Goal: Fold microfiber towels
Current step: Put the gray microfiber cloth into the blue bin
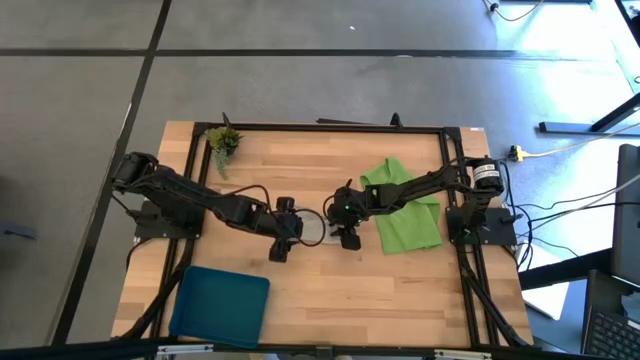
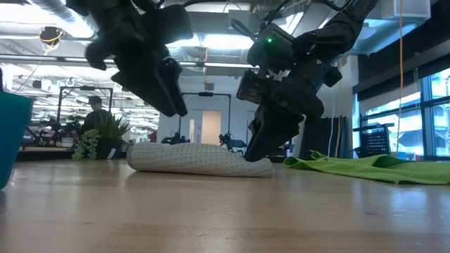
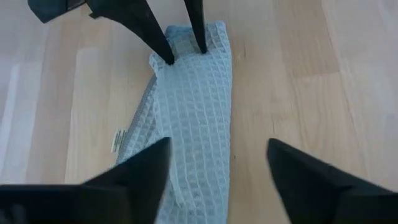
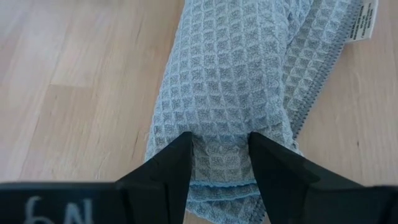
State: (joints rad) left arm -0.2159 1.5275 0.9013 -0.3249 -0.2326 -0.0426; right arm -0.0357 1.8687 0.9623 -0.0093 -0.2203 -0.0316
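Both grippers meet at frame centre over the grey towel (image 1: 312, 228): right gripper (image 4: 219, 163), part open, presses on one end to anchor it, while left gripper (image 3: 217, 171) hovers open, empty.

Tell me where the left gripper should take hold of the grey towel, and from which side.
Grip the free short end of the grey towel, opposite the end the right gripper presses on. Come straight down: it lies folded into a flat strip, and the open left gripper already straddles its width.

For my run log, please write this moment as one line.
step: folding | grey towel: folded strip, table centre | right pincer: part open, pressing on its end | left pincer: open above | green towel: unfolded
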